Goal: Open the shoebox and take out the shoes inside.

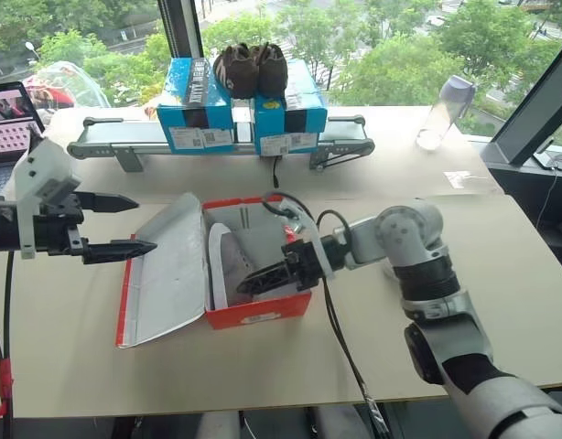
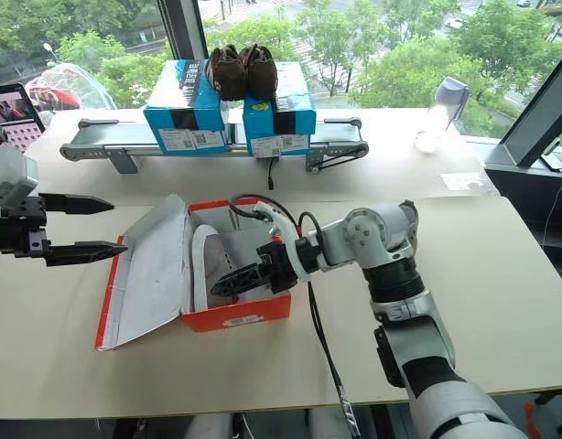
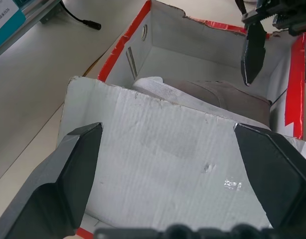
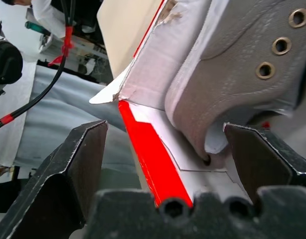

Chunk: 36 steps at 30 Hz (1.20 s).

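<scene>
From the head cameras, the shoebox point(image 1: 253, 315) sits mid-table with its lid point(image 1: 167, 270) folded out flat toward the robot's left, so the opening step looks done. A grey-mauve shoe point(image 1: 228, 261) stands on edge inside, white sole toward the lid. The right gripper point(image 1: 263, 279) reaches into the box with fingers apart and nothing between them, while the left gripper point(image 1: 112, 226) hovers spread and empty, just beside the lid's outer edge. Behind, two blue boxes point(image 1: 240, 110) rest on a conveyor point(image 1: 98, 137) with a dark brown pair of shoes point(image 1: 251, 69) on top. The left wrist view looks over the lid into the white interior, where the shoe lies and one right finger hangs above it. The right wrist view shows the shoe's heel near the box's red front wall, between the open fingers. Taking out the shoes is in hand; next, the right gripper likely needs to straddle the heel rim only, clear of the wall, before closing.
</scene>
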Tool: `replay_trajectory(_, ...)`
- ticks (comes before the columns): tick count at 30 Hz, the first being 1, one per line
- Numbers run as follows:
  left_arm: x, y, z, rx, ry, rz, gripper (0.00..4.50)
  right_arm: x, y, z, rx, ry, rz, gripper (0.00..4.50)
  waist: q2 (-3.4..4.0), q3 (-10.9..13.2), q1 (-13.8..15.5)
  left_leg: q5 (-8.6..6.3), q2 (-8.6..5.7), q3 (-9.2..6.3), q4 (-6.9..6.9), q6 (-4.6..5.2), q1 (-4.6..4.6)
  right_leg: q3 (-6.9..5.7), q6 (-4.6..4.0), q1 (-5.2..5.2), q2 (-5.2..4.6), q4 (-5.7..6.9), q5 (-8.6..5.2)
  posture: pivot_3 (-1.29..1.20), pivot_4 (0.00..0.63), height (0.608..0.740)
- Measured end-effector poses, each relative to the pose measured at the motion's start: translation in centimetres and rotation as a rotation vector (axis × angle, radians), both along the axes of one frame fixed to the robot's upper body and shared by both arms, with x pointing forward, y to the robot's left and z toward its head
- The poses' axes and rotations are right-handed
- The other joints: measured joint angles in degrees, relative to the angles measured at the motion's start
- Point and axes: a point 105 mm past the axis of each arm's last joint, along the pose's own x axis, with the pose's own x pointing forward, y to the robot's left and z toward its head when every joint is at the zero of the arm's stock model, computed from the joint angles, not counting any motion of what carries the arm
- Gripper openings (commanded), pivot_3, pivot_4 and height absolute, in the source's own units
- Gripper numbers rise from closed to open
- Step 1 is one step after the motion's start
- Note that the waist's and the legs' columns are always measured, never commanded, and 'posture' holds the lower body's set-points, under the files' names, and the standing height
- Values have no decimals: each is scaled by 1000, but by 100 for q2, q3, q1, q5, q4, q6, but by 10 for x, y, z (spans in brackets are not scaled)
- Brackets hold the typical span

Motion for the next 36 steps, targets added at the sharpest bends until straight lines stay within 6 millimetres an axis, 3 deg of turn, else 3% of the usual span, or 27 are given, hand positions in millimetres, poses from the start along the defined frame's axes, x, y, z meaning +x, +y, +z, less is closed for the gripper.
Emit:
replay_trajectory(14,-4,0,-8,15,20,17,4500,-7,31,-7,-20,59,67,4427,0,0,-5,0,1,0,-2,0,0,0,0,-2,0,0,0,0,150,740)
replay_trajectory(15,-5,1,-8,15,19,22,4500,-7,34,-7,-16,63,69,3918,0,0,-5,0,1,0,-2,0,0,0,0,-2,0,0,0,0,150,740)
replay_trajectory(16,-6,2,-8,14,18,27,4500,-7,35,-7,-14,64,68,3834,0,0,-5,0,1,0,-1,0,0,0,0,-1,0,0,0,0,150,740)
replay_trajectory(17,-7,3,-8,13,19,35,4500,-5,37,-8,-12,59,62,3208,0,0,-11,0,1,0,-2,0,1,0,0,-2,0,1,0,0,150,740)
replay_trajectory(27,-8,3,-4,20,-2,43,4500,5,35,-7,-9,47,15,8,0,0,-6,0,1,0,-2,0,1,-1,0,-2,1,0,0,0,150,740)
replay_trajectory(36,-4,-1,0,16,-15,29,4500,9,31,6,2,-35,4,8,0,0,-4,0,1,0,-2,-1,-1,-1,0,-2,0,0,0,0,150,740)
